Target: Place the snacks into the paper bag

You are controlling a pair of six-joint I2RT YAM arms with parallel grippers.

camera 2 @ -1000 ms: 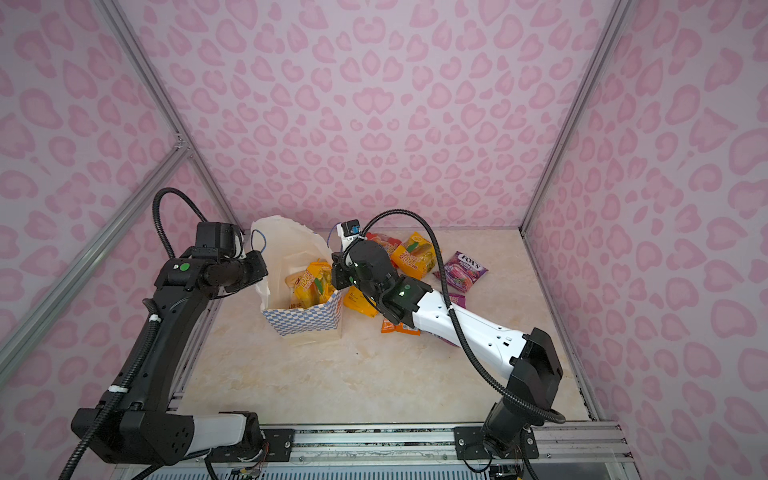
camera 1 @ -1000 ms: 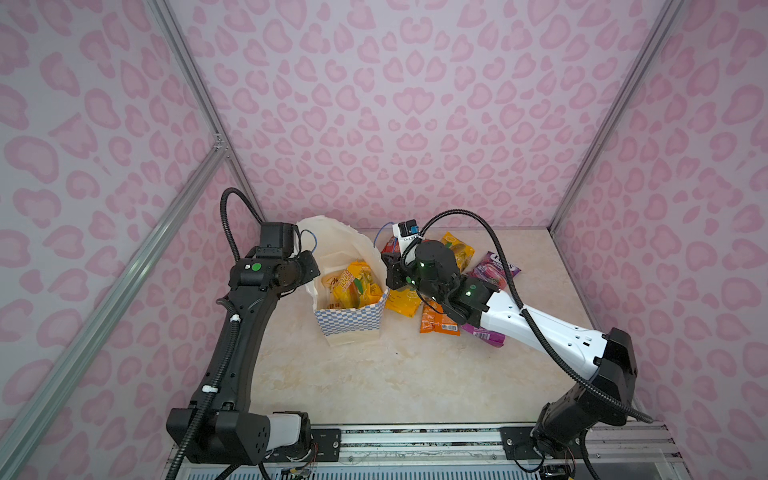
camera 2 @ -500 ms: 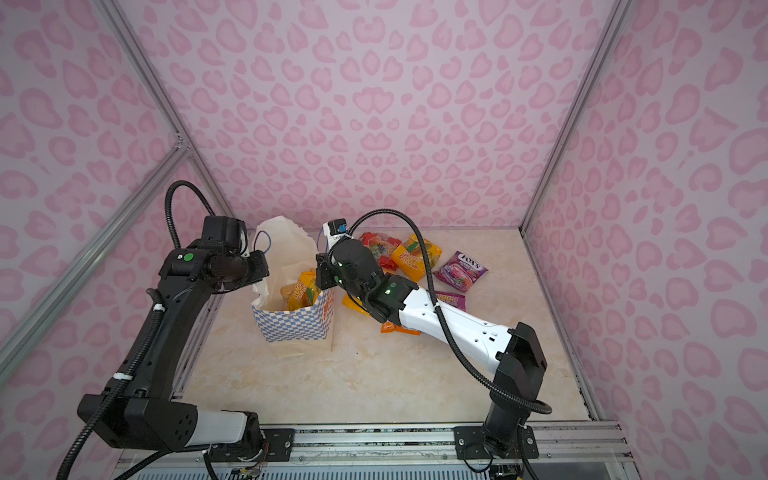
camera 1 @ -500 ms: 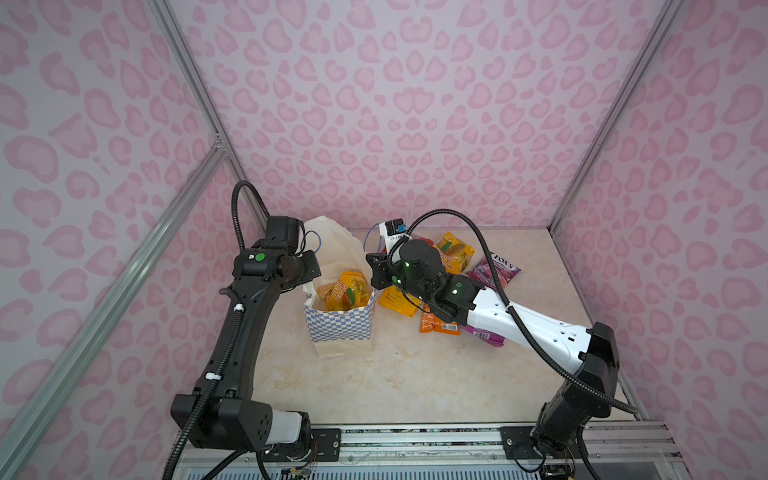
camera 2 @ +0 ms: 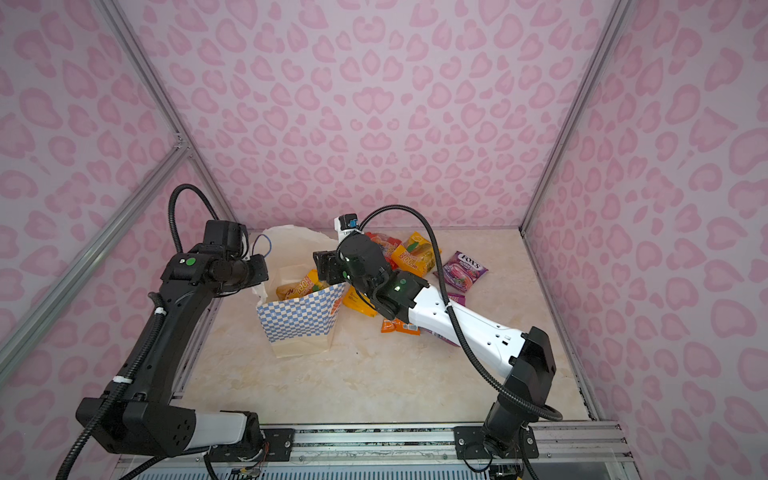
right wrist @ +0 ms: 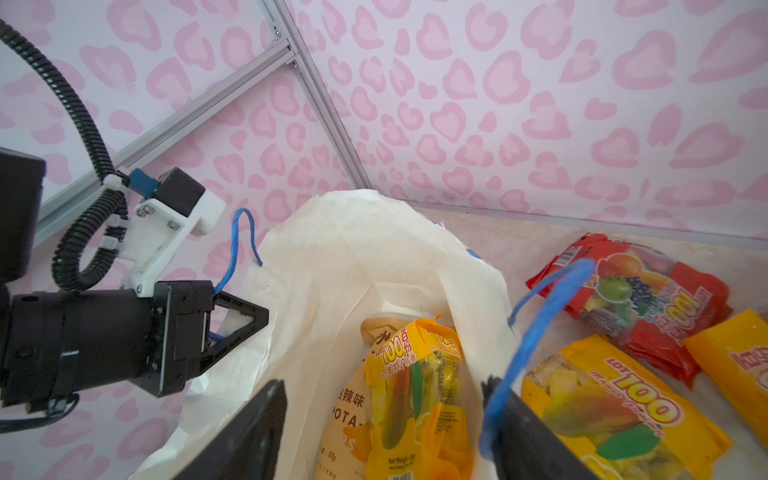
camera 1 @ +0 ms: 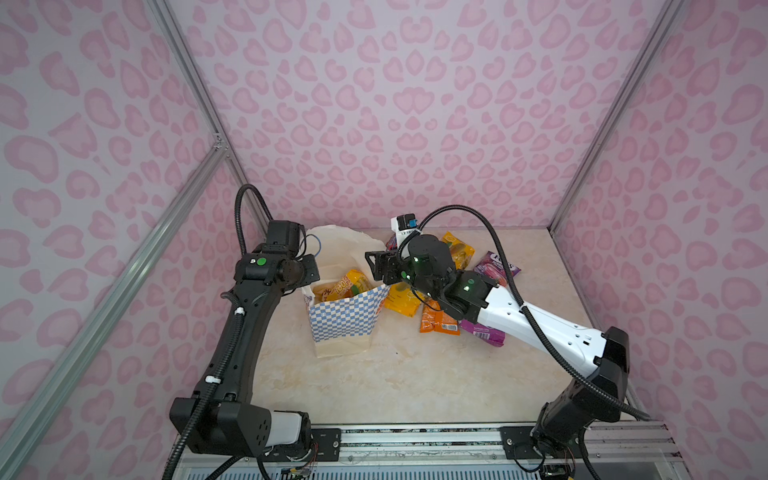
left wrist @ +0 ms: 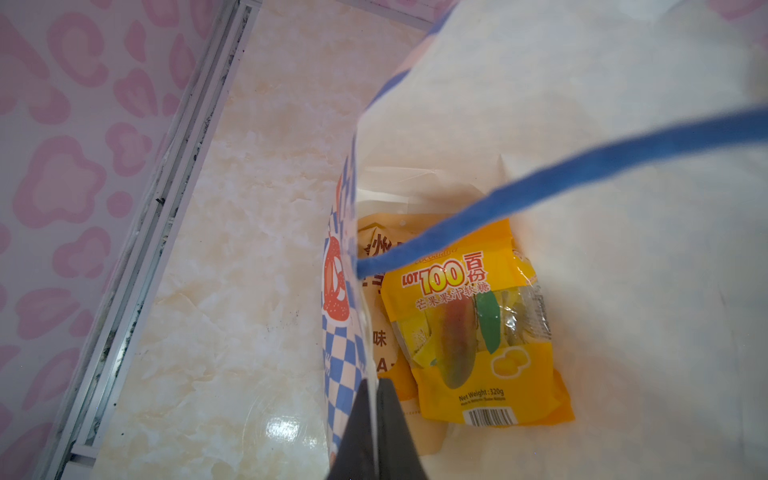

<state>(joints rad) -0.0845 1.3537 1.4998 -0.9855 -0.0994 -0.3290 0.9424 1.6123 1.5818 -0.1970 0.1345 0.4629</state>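
Note:
The paper bag (camera 1: pixel 345 320) (camera 2: pixel 297 320) stands open at the table's left middle, white with a blue checkered band. My left gripper (left wrist: pixel 376 388) (camera 1: pixel 309 272) is shut on the bag's left wall edge. My right gripper (right wrist: pixel 382 386) (camera 1: pixel 376 266) hangs open over the bag mouth. Inside lies a yellow mango packet (left wrist: pixel 469 332) (right wrist: pixel 415 374) on a pale potato-snack packet (right wrist: pixel 345 415), apart from the right fingers. Other snacks lie right of the bag: red (right wrist: pixel 644 299), yellow (camera 2: pixel 415 257), purple FOX'S (camera 2: pixel 463 270), orange (camera 1: pixel 438 324).
A blue cord handle (right wrist: pixel 536 332) crosses in front of one right finger. More packets lie partly under my right forearm (camera 1: pixel 540 328). Pink patterned walls with metal posts (camera 1: pixel 195 83) close in three sides. A metal rail (camera 1: pixel 415 436) runs along the table's front edge.
My right gripper has opened. The yellow packet now rests inside the bag. The left gripper keeps its hold on the bag edge.

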